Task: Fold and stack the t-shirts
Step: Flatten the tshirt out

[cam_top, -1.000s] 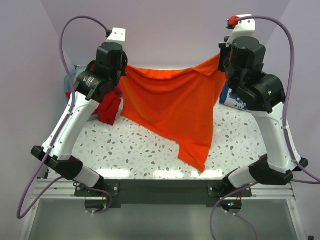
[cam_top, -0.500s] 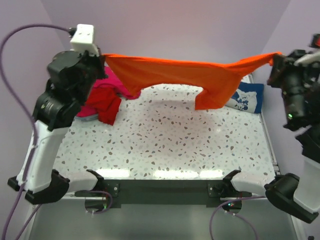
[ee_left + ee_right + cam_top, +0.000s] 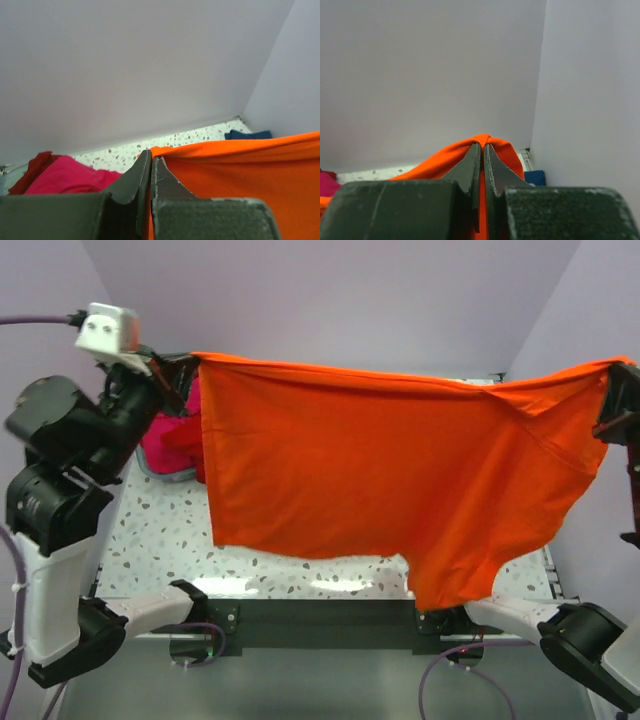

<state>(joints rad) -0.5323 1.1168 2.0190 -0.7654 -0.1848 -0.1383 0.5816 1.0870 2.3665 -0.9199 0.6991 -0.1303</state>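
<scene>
arms: raised high, spread wide | left gripper (image 3: pixel 151 161), right gripper (image 3: pixel 482 148): clamped on orange t-shirt (image 3: pixel 380 470) corners

I see one plain bright orange t-shirt (image 3: pixel 380 470), a hot pink t-shirt (image 3: pixel 70 177) beside a dark red t-shirt (image 3: pixel 32 170), a white grey-speckled worktop (image 3: pixel 150 540), lilac walls (image 3: pixel 330 300).

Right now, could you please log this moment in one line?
left hand: shut on orange t-shirt | right hand: same | orange t-shirt: stretched aloft

orange t-shirt (image 3: pixel 380 470) curtains most of the table (image 3: pixel 150 535) (pink t-shirt (image 3: pixel 158 445) heaped far-left); near-left strip lies open.
</scene>
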